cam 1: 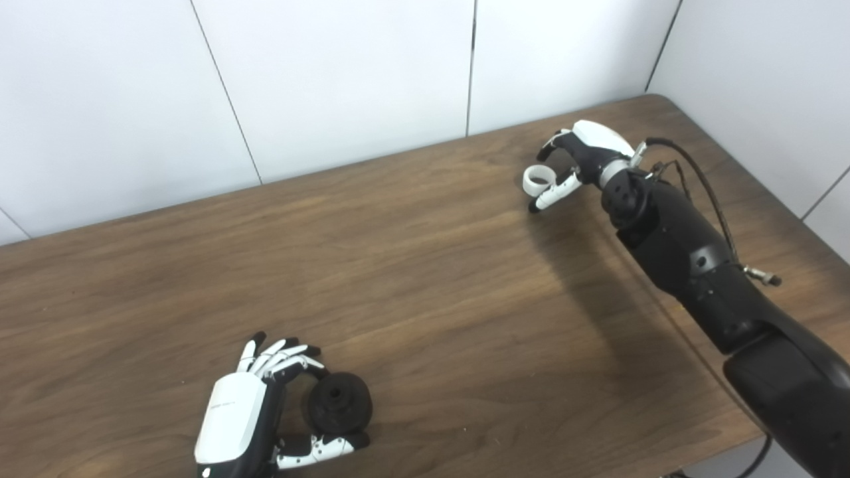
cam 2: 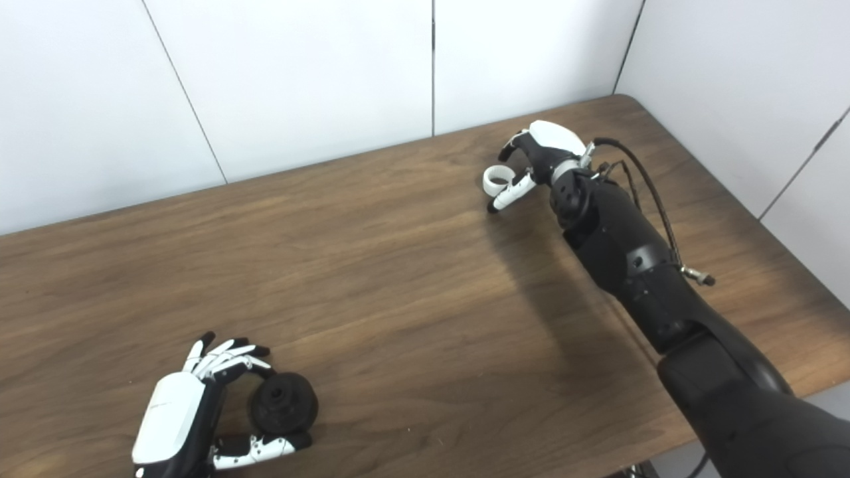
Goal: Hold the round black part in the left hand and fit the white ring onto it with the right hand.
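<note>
We have one piece in hand — the left hand (cam 1: 242, 418) cups the round black part (cam 1: 337, 402) low on the desk (cam 1: 425, 279), fingers curled around it; the right hand (cam 1: 579, 162) is open around the white ring (cam 1: 538, 179) far off. Next, we judge, grasp the ring, bring the two together and line it up.

Place: a bare robot test space, likely a lab
Surface: a wood-grain table (cam 1: 425, 265) with a rounded far corner
Backdrop: plain white wall panels (cam 1: 332, 79) with thin dark seams, meeting at a corner
Equipment: a black robot arm (cam 1: 690, 259) with an exposed cable (cam 1: 704, 186) looping beside it
</note>
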Robot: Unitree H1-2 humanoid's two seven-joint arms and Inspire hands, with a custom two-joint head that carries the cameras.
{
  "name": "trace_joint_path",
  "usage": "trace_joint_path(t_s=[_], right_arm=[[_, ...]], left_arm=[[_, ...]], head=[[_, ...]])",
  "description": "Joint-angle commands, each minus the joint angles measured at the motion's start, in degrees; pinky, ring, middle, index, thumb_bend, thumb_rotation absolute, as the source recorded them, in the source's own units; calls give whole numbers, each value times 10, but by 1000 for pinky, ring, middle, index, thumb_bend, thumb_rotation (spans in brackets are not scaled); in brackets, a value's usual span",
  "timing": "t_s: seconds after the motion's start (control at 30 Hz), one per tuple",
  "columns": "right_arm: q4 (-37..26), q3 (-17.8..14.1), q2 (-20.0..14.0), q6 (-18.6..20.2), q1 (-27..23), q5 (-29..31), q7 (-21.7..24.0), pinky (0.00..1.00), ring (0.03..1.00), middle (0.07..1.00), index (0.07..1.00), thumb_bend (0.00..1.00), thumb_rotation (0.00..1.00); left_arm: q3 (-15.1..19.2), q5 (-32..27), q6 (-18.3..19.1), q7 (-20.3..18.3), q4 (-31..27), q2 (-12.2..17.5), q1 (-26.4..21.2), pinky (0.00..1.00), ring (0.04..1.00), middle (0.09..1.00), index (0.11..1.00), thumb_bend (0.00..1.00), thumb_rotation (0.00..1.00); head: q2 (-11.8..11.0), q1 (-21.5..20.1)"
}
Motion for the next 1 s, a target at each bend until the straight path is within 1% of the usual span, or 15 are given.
trace_joint_path(t_s=[0.0, 0.2, 0.33, 0.7, 0.8, 0.9, 0.93, 0.97], right_arm=[[-1, -5, -5, 3, -37, -7, -12, 944, 995, 951, 731, 783, 247], [13, -3, -8, 4, -45, -10, -10, 954, 994, 943, 728, 771, 268], [19, 0, -9, 2, -49, -10, -9, 932, 991, 936, 717, 772, 286], [18, -1, -5, 4, -54, -8, -4, 921, 992, 939, 686, 760, 270], [20, 2, -5, 4, -55, -9, -2, 916, 996, 941, 664, 751, 269], [18, 0, -4, 5, -54, -16, 6, 915, 998, 941, 622, 735, 263], [15, -1, -4, 5, -53, -19, 8, 915, 999, 939, 559, 630, 211], [13, -2, -3, 5, -52, -20, 8, 917, 997, 931, 519, 564, 177]], left_arm=[[5, 11, 26, -26, 17, 15, 22, 1000, 857, 747, 483, 523, 52], [5, 12, 26, -27, 14, 14, 23, 1000, 856, 748, 484, 523, 52], [5, 15, 27, -28, 12, 14, 23, 1000, 851, 745, 483, 523, 52], [5, 15, 29, -30, 10, 12, 24, 1000, 855, 748, 483, 523, 53], [6, 13, 26, -28, 11, 13, 24, 1000, 854, 746, 483, 523, 52], [6, 12, 26, -29, 11, 13, 24, 1000, 855, 746, 483, 523, 52], [6, 12, 28, -31, 9, 13, 24, 1000, 857, 746, 483, 523, 52], [6, 12, 29, -33, 7, 13, 25, 1000, 858, 747, 483, 523, 52]], head=[[1, -1], [1, -1], [2, -1], [4, 0], [4, 0], [4, 0], [7, 1], [7, 1]])
